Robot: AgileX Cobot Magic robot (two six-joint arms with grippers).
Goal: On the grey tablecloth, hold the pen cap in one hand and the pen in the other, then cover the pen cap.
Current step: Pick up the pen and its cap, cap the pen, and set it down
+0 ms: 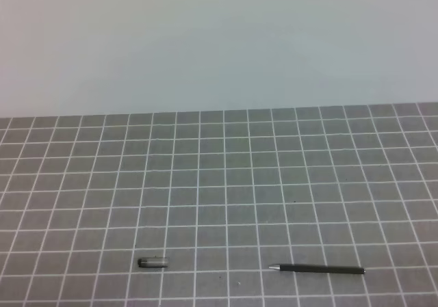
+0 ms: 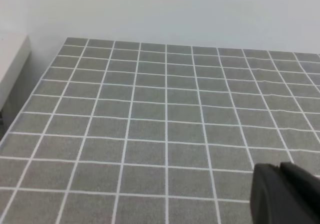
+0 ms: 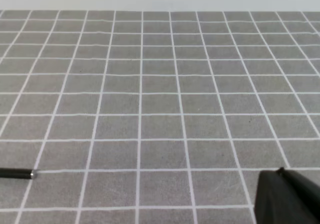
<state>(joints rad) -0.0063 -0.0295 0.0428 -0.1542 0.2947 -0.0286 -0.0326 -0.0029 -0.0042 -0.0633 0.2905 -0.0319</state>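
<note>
The pen cap (image 1: 152, 262) lies on its side on the grey tablecloth (image 1: 226, 184) near the front left. The pen (image 1: 317, 269) lies flat to its right, silvery tip pointing left toward the cap. One end of the pen (image 3: 16, 173) shows at the left edge of the right wrist view. No gripper shows in the high view. Only a dark piece of the left gripper (image 2: 285, 194) and of the right gripper (image 3: 287, 196) shows at the bottom right of each wrist view; the jaws cannot be made out.
A pale wall (image 1: 219, 40) stands behind the cloth's far edge. In the left wrist view a white block (image 2: 11, 64) sits just off the cloth's left edge.
</note>
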